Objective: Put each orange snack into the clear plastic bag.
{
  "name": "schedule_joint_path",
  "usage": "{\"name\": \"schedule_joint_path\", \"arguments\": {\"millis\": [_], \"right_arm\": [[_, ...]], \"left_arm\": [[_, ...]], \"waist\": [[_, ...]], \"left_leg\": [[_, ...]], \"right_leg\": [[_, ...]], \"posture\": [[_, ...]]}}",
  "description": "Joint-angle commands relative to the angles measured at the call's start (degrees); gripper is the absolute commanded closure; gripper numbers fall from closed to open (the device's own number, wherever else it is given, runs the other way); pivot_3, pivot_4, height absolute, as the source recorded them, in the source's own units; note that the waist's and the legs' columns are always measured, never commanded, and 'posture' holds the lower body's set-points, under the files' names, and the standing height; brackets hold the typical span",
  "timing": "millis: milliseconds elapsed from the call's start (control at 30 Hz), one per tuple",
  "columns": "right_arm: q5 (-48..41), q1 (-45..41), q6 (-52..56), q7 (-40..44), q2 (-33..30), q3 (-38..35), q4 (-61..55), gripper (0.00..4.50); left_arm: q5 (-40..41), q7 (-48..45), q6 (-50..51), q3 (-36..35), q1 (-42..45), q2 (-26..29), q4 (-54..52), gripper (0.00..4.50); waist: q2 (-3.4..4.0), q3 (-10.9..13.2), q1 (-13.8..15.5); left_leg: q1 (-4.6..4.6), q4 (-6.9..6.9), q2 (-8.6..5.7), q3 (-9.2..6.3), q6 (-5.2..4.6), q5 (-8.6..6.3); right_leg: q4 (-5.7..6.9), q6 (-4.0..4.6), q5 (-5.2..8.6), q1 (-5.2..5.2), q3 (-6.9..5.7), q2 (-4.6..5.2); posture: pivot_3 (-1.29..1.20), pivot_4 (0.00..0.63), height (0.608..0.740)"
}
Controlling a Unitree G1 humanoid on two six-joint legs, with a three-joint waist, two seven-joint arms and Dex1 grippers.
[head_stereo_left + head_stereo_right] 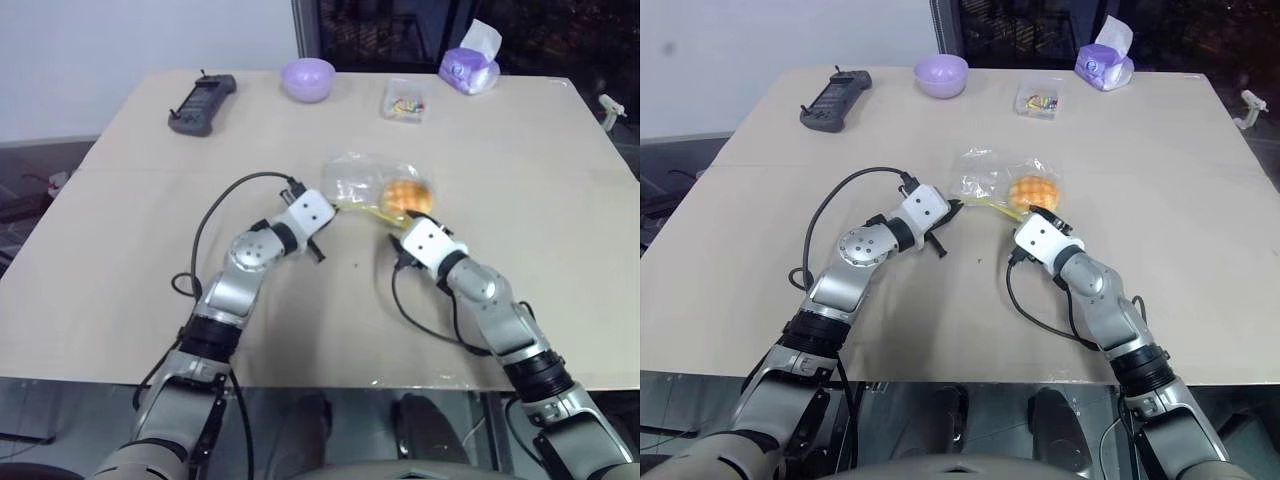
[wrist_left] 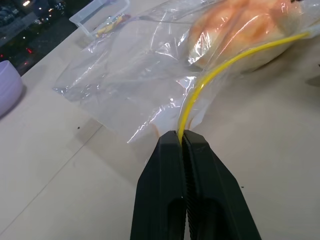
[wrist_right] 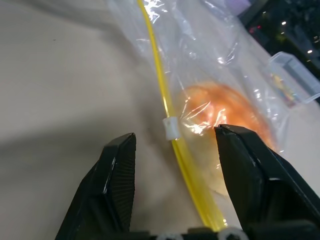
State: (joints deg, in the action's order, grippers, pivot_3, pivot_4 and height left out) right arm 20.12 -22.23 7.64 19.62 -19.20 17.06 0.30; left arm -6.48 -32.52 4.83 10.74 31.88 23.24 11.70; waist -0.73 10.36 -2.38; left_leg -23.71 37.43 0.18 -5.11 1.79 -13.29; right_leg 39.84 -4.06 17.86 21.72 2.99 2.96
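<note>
- At table centre we find the clear plastic bag [image 1: 1002, 180] lying flat, the orange snack [image 1: 1032, 191] inside it at its 3 o'clock end.
- We see the left gripper [image 2: 181, 142] clamped on the yellow zip strip [image 2: 210, 82] at the bag's 7 o'clock corner.
- We see the right gripper [image 3: 172, 145] with fingers apart, straddling the white slider [image 3: 171, 128] without touching it.
- We note a purple bowl [image 1: 941, 75] toward 12 o'clock.
</note>
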Motion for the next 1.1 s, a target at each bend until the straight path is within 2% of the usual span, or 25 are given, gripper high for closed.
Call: {"name": "schedule_joint_path", "arguments": {"millis": [33, 67, 100, 167, 567, 1100], "right_arm": [[0.05, -0.91, -1.77, -0.63, 0.28, -0.72, -1.83, 2.98], [0.02, -0.99, -1.96, -0.6, 0.39, -0.67, -1.86, 3.3], [-0.02, -1.11, -2.09, -0.57, 0.54, -0.62, -1.93, 3.95], [0.07, -1.17, -2.13, -0.54, 0.72, -0.52, -2.01, 4.45], [0.79, -1.1, -2.32, -0.36, 0.43, -0.52, -1.42, 4.45], [5.63, 0.37, 3.86, -2.15, -3.31, -2.61, -0.35, 4.45]], "left_arm": [[0.68, 0.02, -0.04, -1.05, 0.16, 0.03, -2.83, 4.5], [0.68, 0.03, -0.02, -1.04, 0.14, 0.01, -2.86, 4.5], [0.69, 0.02, -0.03, -1.04, 0.13, 0.01, -2.89, 4.5], [0.68, 0.07, -0.02, -1.04, 0.05, -0.02, -2.99, 4.5], [0.54, 0.37, 0.03, -1.07, 0.02, -0.11, -2.79, 4.5], [-2.39, 5.4, 3.36, -1.92, 1.3, 1.05, 0.81, 4.5]], "waist": [[0.0, 0.0, 0.0], [0.0, 0.0, 0.0], [0.0, 0.0, 0.0], [0.0, 0.0, -0.01], [0.0, 0.0, -0.01], [0.0, 0.0, 0.01]], "left_leg": [[0.0, 0.0, 0.0, 0.0, 0.0, 0.0], [0.0, 0.0, 0.0, 0.0, -0.01, 0.0], [0.0, 0.0, 0.0, 0.0, -0.01, 0.0], [0.0, 0.0, 0.0, 0.0, 0.0, 0.0], [0.0, 0.0, 0.0, 0.0, 0.0, 0.0], [0.0, 0.0, -0.01, 0.0, 0.0, 0.0]], "right_leg": [[0.0, 0.0, 0.0, 0.0, 0.0, 0.0], [0.0, 0.0, 0.0, 0.0, 0.0, 0.0], [0.0, 0.0, 0.0, 0.0, 0.0, 0.0], [0.0, 0.0, 0.0, 0.0, 0.0, 0.0], [0.0, 0.0, 0.0, 0.0, 0.0, 0.0], [0.0, 0.0, 0.0, 0.0, 0.0, 0.0]], "posture": [[0.0, 0.15, 0.74], [0.0, 0.15, 0.74], [0.0, 0.15, 0.74], [0.0, 0.15, 0.74], [0.0, 0.15, 0.74], [0.0, 0.15, 0.74]]}}
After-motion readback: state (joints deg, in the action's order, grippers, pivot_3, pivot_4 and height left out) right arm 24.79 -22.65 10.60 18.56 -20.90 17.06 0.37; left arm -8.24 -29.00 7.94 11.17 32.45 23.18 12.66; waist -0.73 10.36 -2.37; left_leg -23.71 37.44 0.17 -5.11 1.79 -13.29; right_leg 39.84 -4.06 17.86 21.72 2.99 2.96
